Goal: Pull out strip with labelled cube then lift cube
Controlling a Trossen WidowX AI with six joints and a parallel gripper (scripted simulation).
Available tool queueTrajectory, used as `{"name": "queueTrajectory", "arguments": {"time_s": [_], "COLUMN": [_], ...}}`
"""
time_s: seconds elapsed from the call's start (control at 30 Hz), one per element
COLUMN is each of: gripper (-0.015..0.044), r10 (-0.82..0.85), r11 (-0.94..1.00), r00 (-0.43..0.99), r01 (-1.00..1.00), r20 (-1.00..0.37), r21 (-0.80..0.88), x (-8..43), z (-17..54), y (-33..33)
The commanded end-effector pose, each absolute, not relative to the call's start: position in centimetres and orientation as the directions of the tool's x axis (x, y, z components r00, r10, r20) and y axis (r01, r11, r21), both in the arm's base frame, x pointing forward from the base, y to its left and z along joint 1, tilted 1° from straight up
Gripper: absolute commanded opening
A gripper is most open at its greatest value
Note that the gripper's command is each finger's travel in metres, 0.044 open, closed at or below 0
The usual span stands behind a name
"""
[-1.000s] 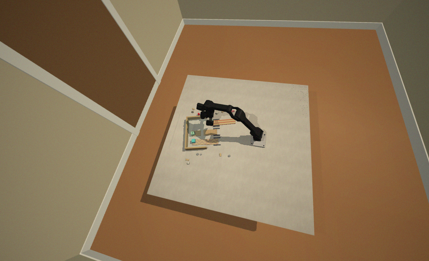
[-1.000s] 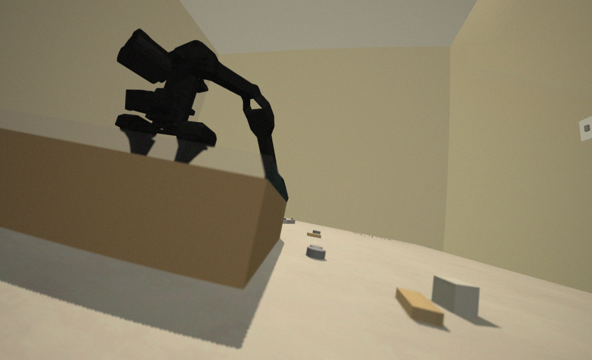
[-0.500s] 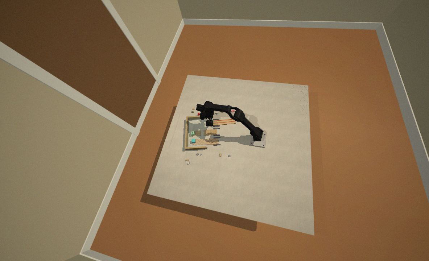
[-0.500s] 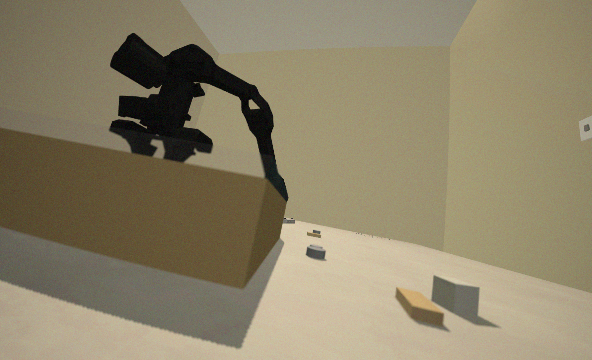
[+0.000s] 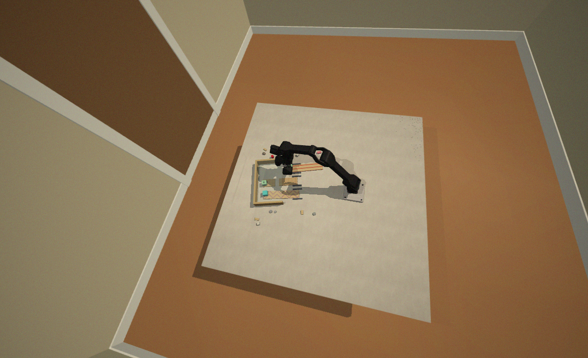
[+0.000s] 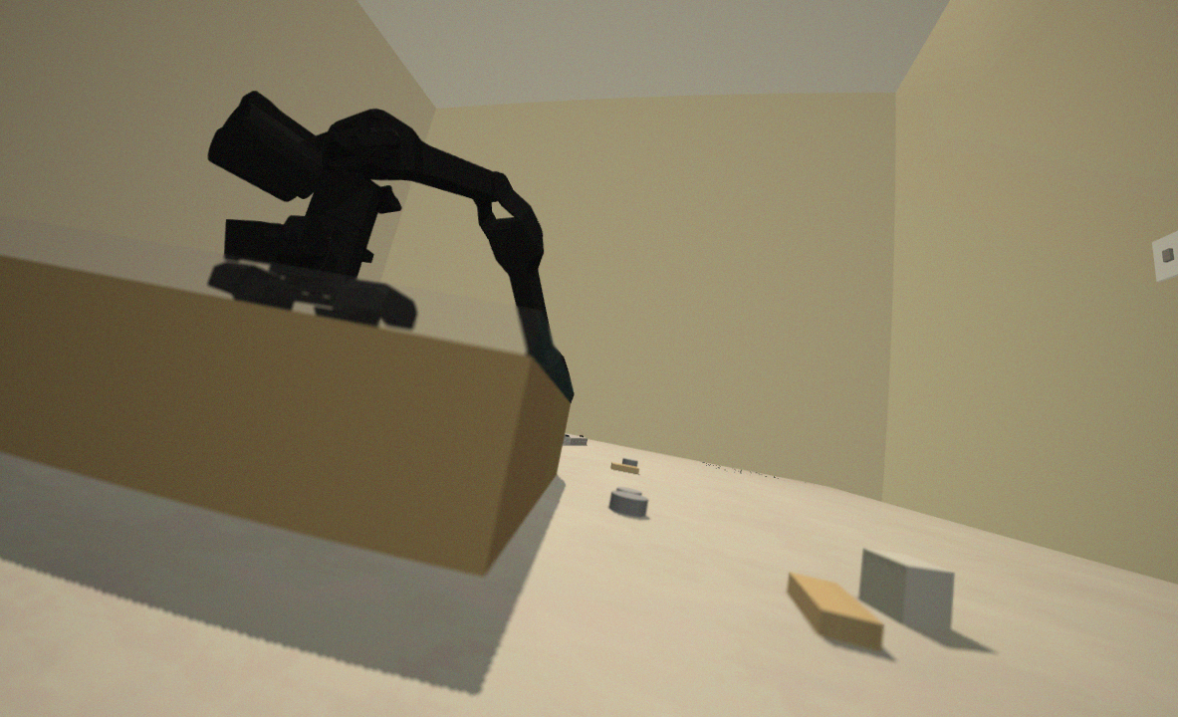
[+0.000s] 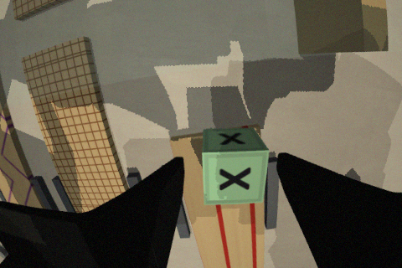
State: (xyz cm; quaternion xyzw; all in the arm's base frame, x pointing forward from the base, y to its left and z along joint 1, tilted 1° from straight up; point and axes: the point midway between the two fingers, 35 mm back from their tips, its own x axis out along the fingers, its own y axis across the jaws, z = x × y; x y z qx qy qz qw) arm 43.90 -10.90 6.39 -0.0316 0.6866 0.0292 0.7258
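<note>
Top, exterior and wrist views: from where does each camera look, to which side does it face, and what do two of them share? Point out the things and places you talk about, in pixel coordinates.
Top: high above, facing down on the pale table top (image 5: 376,249); whole arm shows.
Exterior: low beside the wooden frame (image 5: 255,182) (image 6: 218,383), facing toward the arm; arm and gripper (image 6: 312,312) show.
Wrist: on the arm, facing the marked green cube (image 7: 234,177); two black fingertips show.
Top and exterior share frame and arm.
</note>
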Motion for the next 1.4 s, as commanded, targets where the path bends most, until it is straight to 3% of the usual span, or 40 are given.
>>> {"name": "queueTrajectory", "arguments": {"time_s": [0.0,0.2,0.33,0.57,0.7,1.37], "gripper": [0.025,0.025,0.0145,0.0098,0.0,0.0], "r10": [-0.006,-0.006,-0.001,-0.001,-0.001,-0.004], "r11": [0.997,0.997,0.996,0.996,0.996,0.997], "r00": [0.053,0.053,0.053,0.053,0.053,0.048], "r01": [-0.083,-0.083,-0.086,-0.086,-0.086,-0.083], "r20": [-0.999,-0.999,-0.999,-0.999,-0.999,-0.999], "r21": [-0.01,-0.01,-0.005,-0.005,-0.005,-0.008], "x": [43.8,43.8,43.9,43.9,43.6,37.6], "z": [5.6,5.2,5.4,5.4,5.6,9.3], "y": [-10.9,-10.9,-10.9,-10.9,-10.8,-9.4]}}
